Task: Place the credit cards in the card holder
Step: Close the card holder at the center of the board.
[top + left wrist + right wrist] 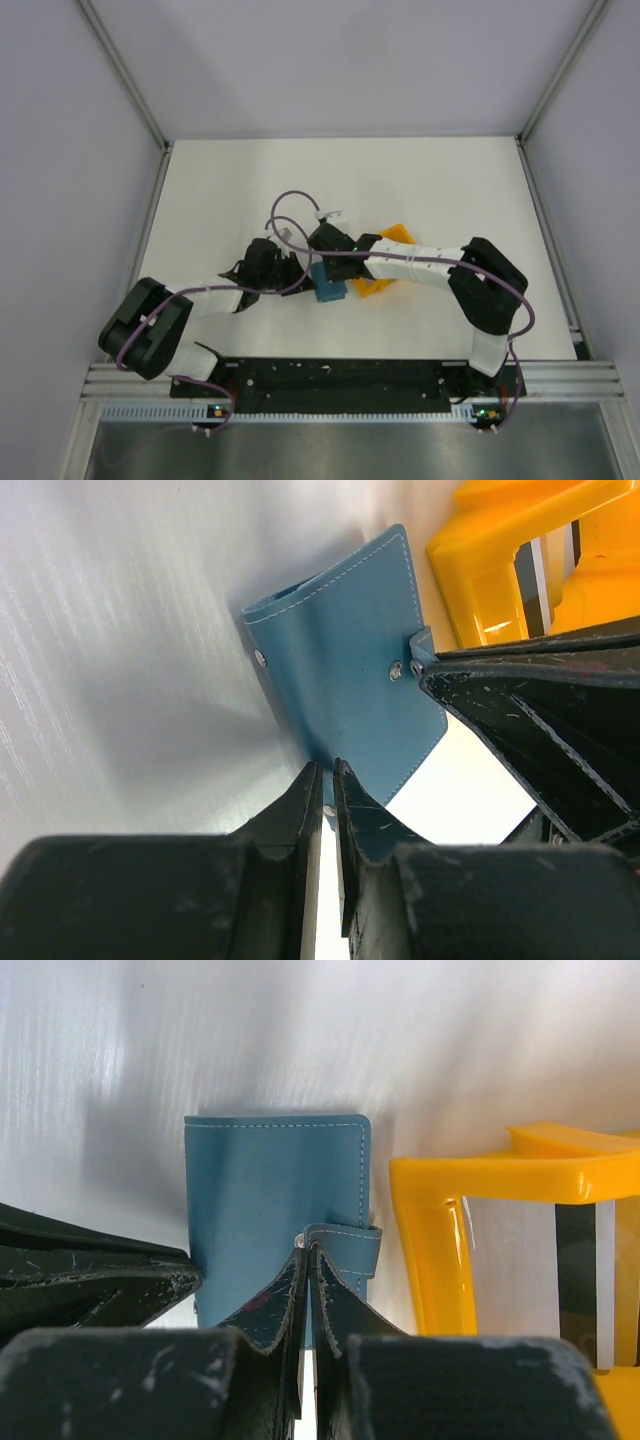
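Notably unbranded card holder (265, 1195), orange rack (480, 1180)

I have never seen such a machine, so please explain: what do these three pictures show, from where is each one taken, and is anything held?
Two robot arms are bolted at the near edge of a white table. One picture looks down from above; the other two come from a camera on each wrist. On the table lie a blue card holder and an orange rack. The left gripper pinches the holder's edge. The right gripper is shut on its strap tab. In the left wrist view, the right gripper reaches in from the right. No cards are clearly visible.
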`<action>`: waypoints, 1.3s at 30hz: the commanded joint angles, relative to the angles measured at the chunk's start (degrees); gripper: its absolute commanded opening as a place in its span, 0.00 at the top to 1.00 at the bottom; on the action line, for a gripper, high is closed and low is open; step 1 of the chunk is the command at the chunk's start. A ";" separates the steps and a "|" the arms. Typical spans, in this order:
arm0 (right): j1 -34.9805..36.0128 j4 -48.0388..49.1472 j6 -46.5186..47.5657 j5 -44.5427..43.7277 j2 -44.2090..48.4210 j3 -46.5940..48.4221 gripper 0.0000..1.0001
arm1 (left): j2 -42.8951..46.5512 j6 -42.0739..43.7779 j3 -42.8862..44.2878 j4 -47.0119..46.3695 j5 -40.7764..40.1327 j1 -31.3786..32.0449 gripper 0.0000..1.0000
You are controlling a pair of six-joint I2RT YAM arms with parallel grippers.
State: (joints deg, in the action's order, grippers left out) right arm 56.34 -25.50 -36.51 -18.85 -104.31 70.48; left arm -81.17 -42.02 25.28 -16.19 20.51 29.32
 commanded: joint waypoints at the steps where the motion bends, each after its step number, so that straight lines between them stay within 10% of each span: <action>1: -1.05 2.29 0.56 2.50 0.78 0.01 1.00 | 0.04 0.54 1.18 -2.80 1.28 0.21 0.87; 39: -2.37 5.63 0.56 6.98 3.24 -2.45 1.00 | 0.04 0.89 2.41 0.28 -0.65 0.21 0.87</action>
State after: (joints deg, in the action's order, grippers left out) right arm 54.08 -22.00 -36.03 -12.73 -104.49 68.79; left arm -81.17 -42.00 25.74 -15.29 20.69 29.32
